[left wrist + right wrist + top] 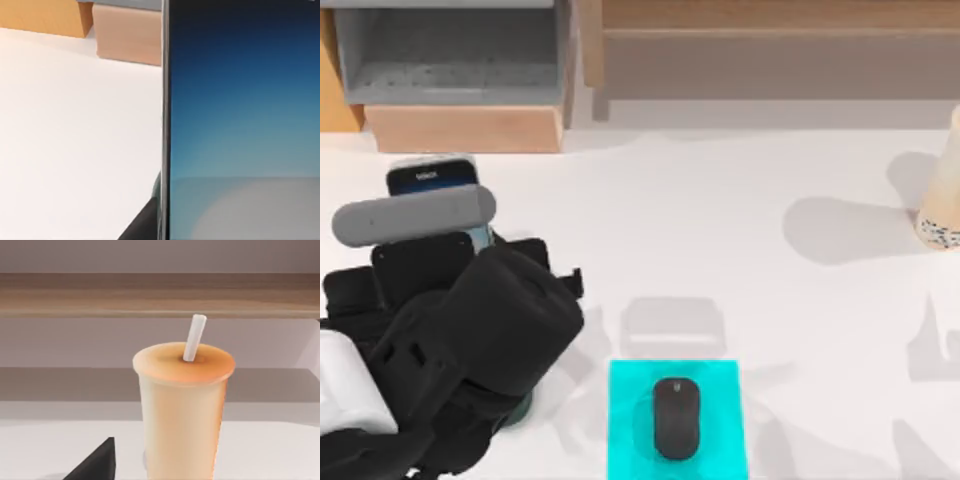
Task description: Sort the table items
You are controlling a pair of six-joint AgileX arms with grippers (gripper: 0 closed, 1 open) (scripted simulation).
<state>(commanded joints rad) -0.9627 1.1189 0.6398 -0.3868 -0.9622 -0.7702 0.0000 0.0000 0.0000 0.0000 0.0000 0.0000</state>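
Note:
The smartphone (428, 180) stands near the far left of the table, its blue screen (240, 110) very close in the left wrist view. My left arm (470, 330) hangs over it, and one dark finger (142, 225) presses against the phone's silver edge, so the gripper is shut on it. The black mouse (676, 418) lies on a cyan pad (630, 400) at the front centre. The cream cup (942, 195) with a speckled base stands at the right edge. In the right wrist view the cup (182, 410) is straight ahead, apart from that open gripper's one dark finger (95, 462).
A grey rounded bar (415, 215) lies across the phone. A grey open box (450, 60) on a wooden block (465, 128) sits at the back left. A long wooden shelf (770, 40) runs along the back. A teal disc (517, 410) peeks from under my left arm.

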